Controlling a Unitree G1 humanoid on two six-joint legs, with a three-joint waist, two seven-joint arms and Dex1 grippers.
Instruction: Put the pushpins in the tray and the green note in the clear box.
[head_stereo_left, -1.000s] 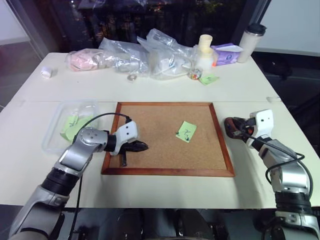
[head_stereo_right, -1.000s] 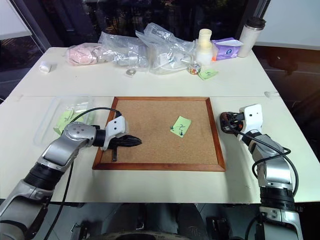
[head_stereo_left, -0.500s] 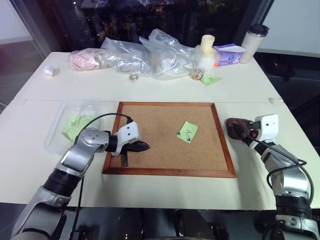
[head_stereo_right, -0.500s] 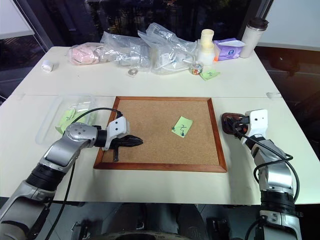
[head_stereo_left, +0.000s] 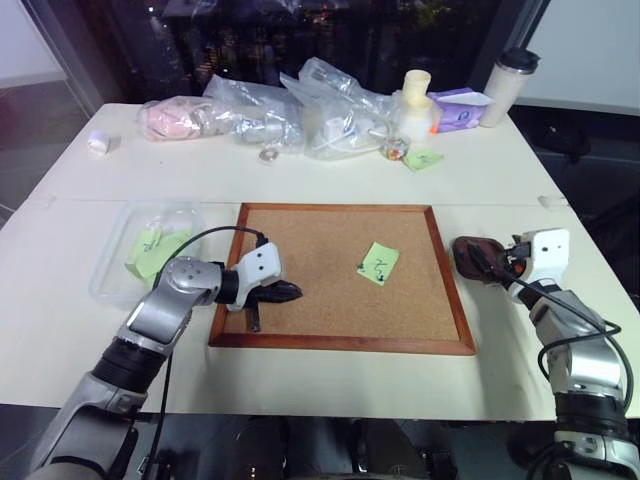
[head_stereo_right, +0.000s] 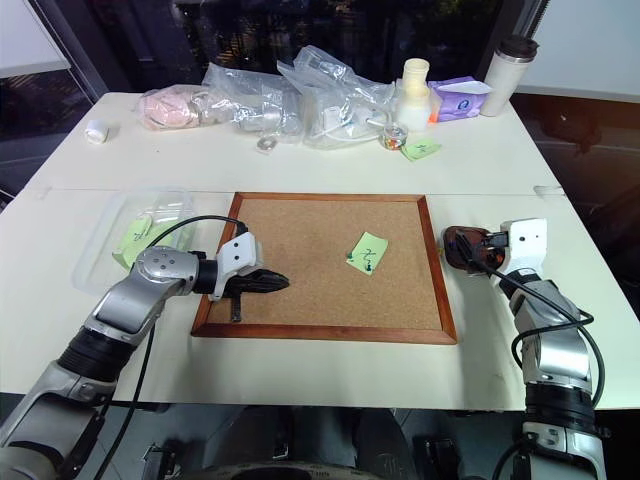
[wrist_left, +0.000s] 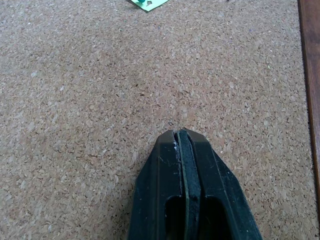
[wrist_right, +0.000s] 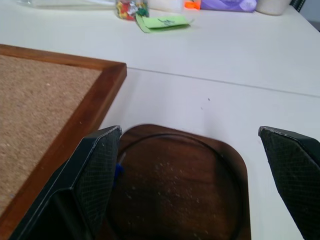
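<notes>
The green note (head_stereo_left: 377, 264) lies on the cork board right of centre, with a small green pin head (wrist_left: 144, 3) at its corner. My left gripper (head_stereo_left: 290, 293) rests shut and empty on the cork near the board's left side, its tip (wrist_left: 181, 134) pointing towards the note. The dark wooden tray (head_stereo_left: 478, 258) sits just right of the board. My right gripper (wrist_right: 189, 134) stands open over the tray (wrist_right: 200, 195), and a small blue pushpin (wrist_right: 117, 172) lies inside by one finger. The clear box (head_stereo_left: 150, 250) sits left of the board with light-green notes in it.
The wood-framed cork board (head_stereo_left: 340, 345) fills the table's middle. Along the back lie wrinkly plastic bags (head_stereo_left: 300, 110), a small jar of coloured pins (head_stereo_left: 392, 150), another green note (head_stereo_left: 420, 158), a white bottle (head_stereo_left: 413, 100), a purple pack (head_stereo_left: 455, 105) and a tumbler (head_stereo_left: 505, 85).
My right gripper has opened over the tray and drawn slightly to the right. The left arm has not moved.
</notes>
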